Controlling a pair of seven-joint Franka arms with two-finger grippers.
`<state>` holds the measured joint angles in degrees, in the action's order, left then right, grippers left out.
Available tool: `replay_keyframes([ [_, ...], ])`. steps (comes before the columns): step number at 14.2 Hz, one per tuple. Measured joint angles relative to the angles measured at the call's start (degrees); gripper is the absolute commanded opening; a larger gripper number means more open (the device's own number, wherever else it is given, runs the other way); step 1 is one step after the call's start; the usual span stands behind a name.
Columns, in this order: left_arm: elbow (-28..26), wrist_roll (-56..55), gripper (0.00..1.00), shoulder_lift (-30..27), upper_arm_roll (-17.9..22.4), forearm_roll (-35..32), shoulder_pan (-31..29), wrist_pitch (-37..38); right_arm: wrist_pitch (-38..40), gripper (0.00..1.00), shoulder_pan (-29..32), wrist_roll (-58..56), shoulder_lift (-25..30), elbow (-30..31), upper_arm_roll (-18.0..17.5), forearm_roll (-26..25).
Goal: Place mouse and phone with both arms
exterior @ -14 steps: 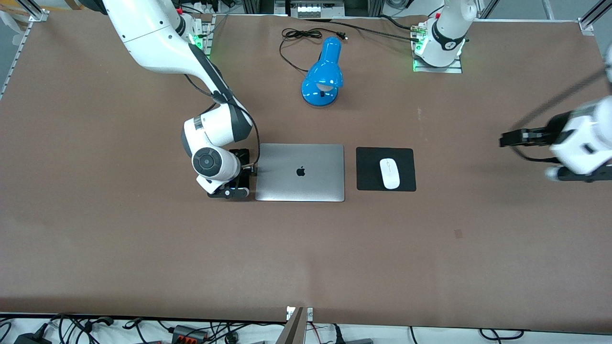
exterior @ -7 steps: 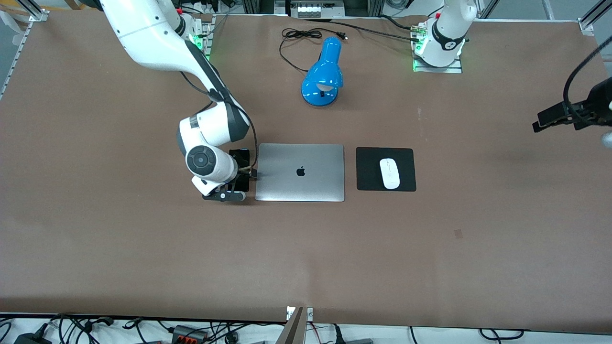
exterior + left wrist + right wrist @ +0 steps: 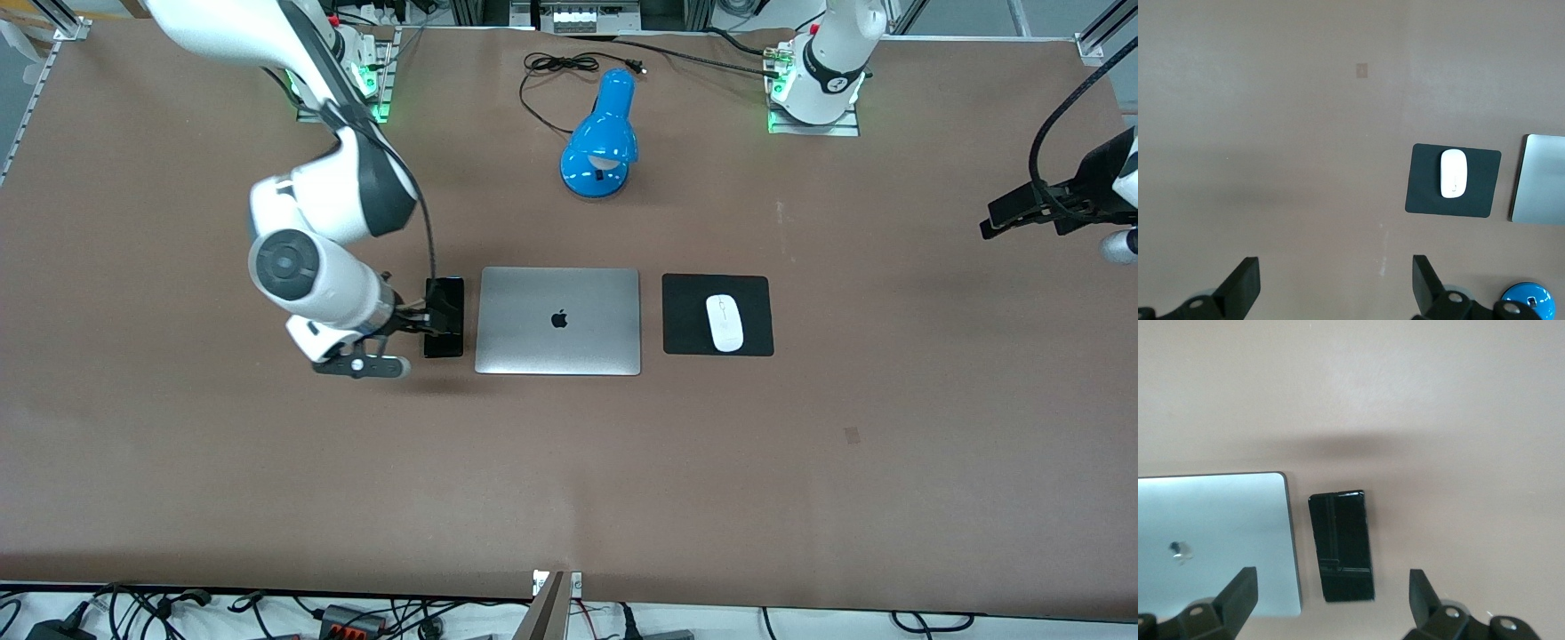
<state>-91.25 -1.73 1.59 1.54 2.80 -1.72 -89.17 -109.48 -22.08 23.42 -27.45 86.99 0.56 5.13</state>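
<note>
Phone (image 3: 444,316) flat beside laptop (image 3: 558,320) | your right hand (image 3: 1331,603) wide above it | mouse (image 3: 725,322) on pad (image 3: 686,316) | left hand (image 3: 1335,287) wide, away.

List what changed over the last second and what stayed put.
The right hand lifted off the phone and drew back toward its end of the table, leaving the phone beside the laptop. The left hand drifted slightly out toward its table end. Mouse, mouse pad, lamp unchanged.
</note>
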Motion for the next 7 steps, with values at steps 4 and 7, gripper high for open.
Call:
replay_keyframes([
  [4,-0.1,0.0,1.0,0.0,0.0,-0.1,0.2,-0.1,11.8,1.0,5.7,-5.6,0.6,-11.0,0.3,0.0],
  [7,-0.2,0.0,1.0,0.0,0.1,-0.1,0.1,-0.2,13.8,1.0,11.7,-10.4,1.1,-14.8,0.5,0.0],
])
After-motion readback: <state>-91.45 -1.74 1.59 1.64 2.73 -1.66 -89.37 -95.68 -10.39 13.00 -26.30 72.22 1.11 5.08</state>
